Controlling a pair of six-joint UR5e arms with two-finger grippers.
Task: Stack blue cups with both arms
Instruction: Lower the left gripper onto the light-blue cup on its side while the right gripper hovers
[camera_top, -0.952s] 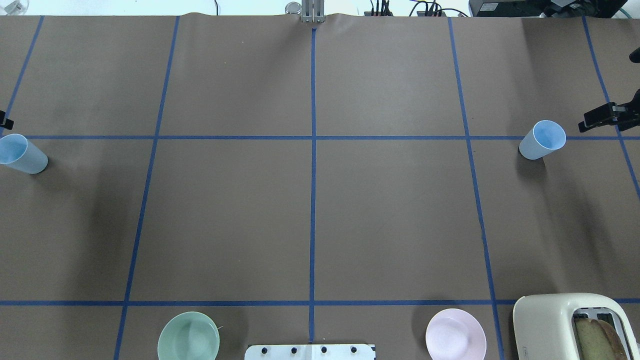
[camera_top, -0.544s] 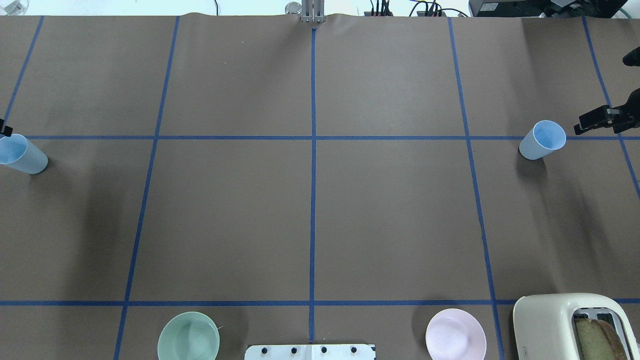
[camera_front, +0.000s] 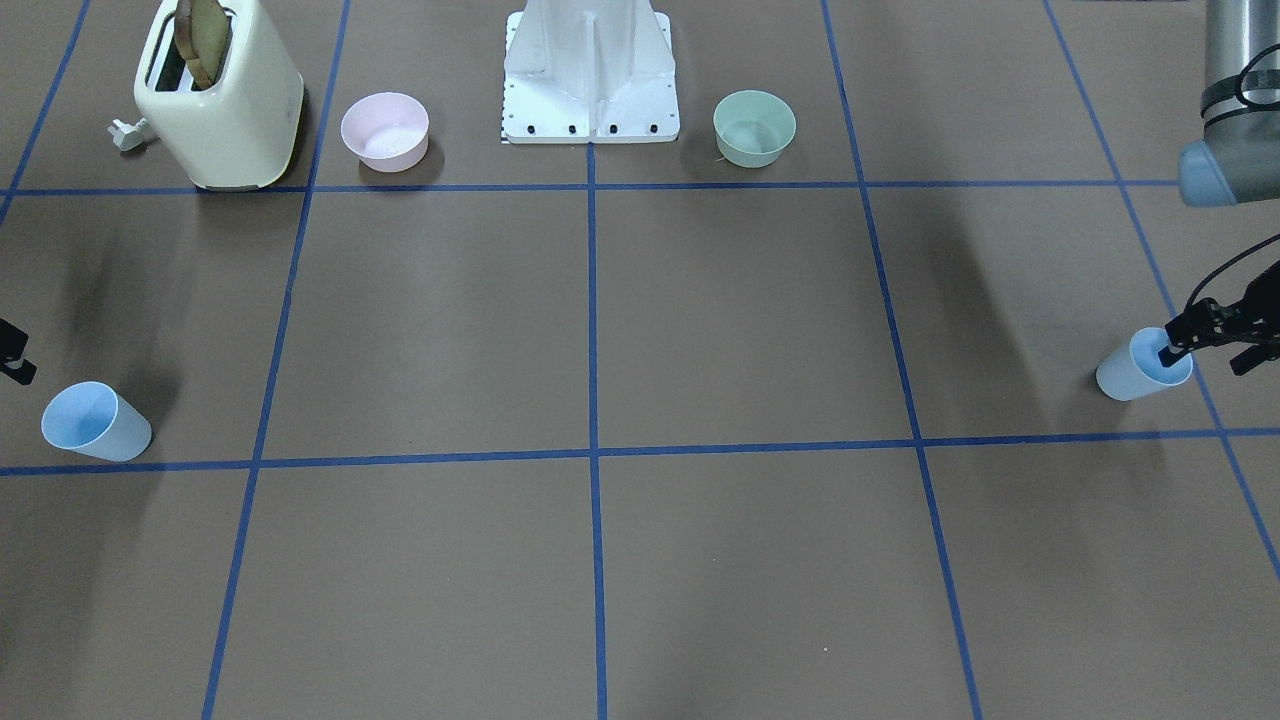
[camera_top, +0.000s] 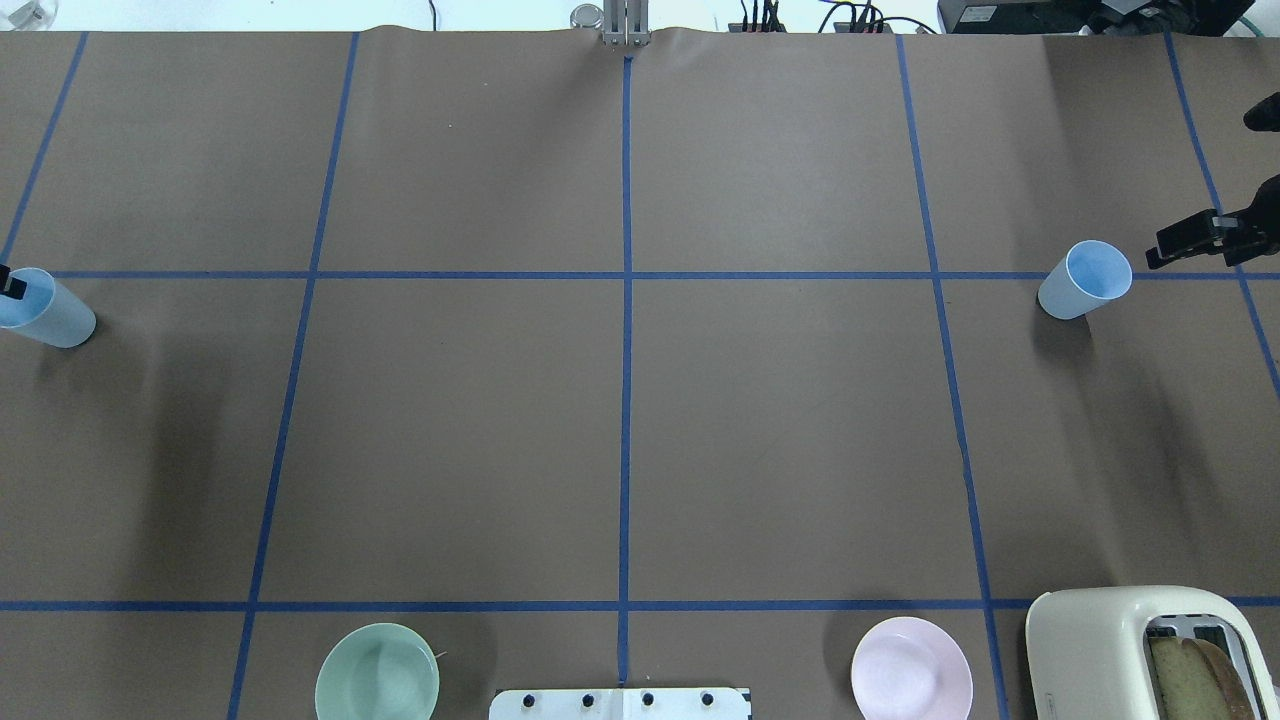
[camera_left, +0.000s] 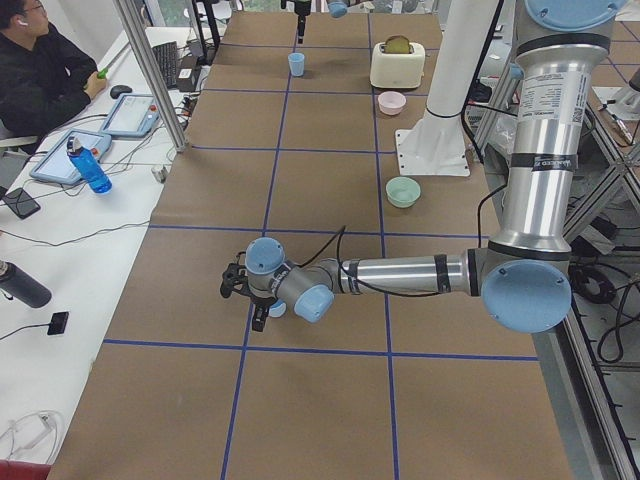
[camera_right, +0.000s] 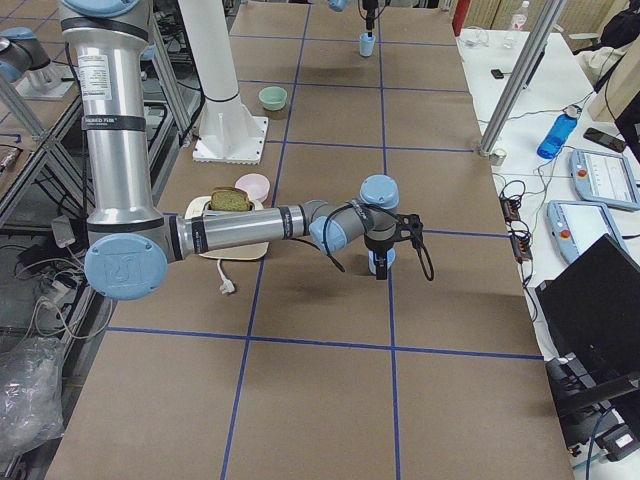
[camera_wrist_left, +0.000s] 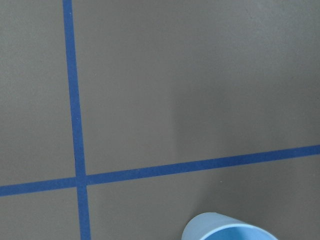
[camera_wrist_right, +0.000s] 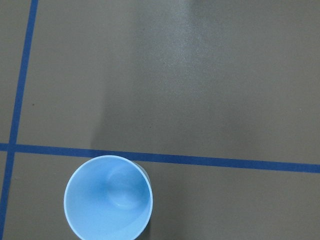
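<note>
My left arm (camera_left: 400, 272) had moved a little along the surface's (camera_top: 620, 440) left edge, closer to the cup there, and my right arm (camera_right: 240, 228) had crept slightly toward the other. Neither of the blue cups had shifted: the left cup (camera_top: 55, 318) stood at the left edge, the right cup (camera_top: 1085, 280) near the right edge. My left gripper (camera_front: 1203, 357) was spread open, holding nothing, with one finger (camera_front: 1165, 352) over the left cup's mouth. My right gripper (camera_top: 1195, 238) hung near the right cup; it was wide open.

Honestly, nothing readable anywhere. There's some vertical print on the near grey tubular arm (camera_left: 541, 130), but it's way too small to make out.
</note>
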